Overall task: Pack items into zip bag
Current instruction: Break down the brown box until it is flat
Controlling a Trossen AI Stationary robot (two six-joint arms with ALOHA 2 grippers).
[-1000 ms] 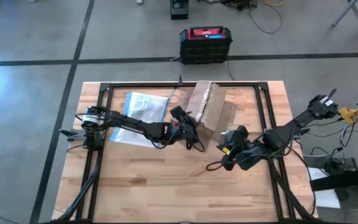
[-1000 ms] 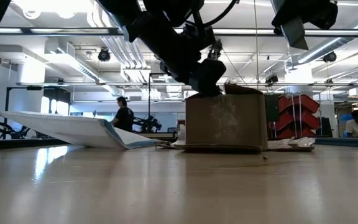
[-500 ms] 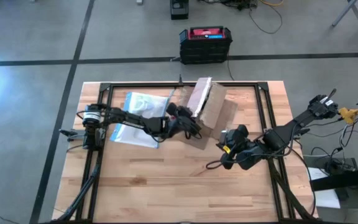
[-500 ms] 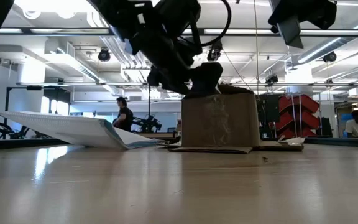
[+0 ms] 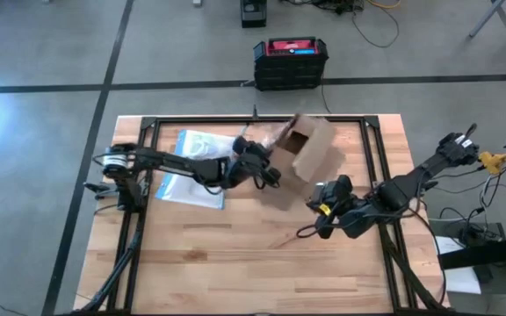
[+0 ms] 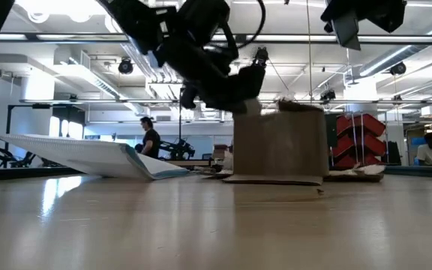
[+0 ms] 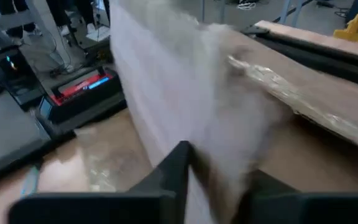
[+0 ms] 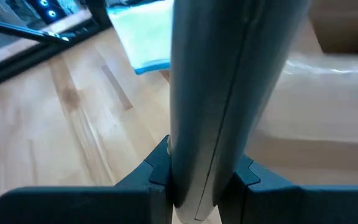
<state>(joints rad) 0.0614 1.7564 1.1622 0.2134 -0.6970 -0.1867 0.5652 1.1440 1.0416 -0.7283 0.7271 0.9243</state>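
Cardboard flap of the brown box (image 5: 307,151) is pinched in my left gripper (image 5: 271,172), tipping it open to reach the items, I judge. The clear blue-edged zip bag (image 5: 191,167) lies at nine o'clock. My right gripper (image 5: 321,213) clamps a slim grey stick (image 8: 229,74).

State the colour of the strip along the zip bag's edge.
Blue, on the zip bag; the right wrist view shows it best.

robotics lab, concrete floor (image 5: 42,132), ceiling ducts (image 6: 73,71)
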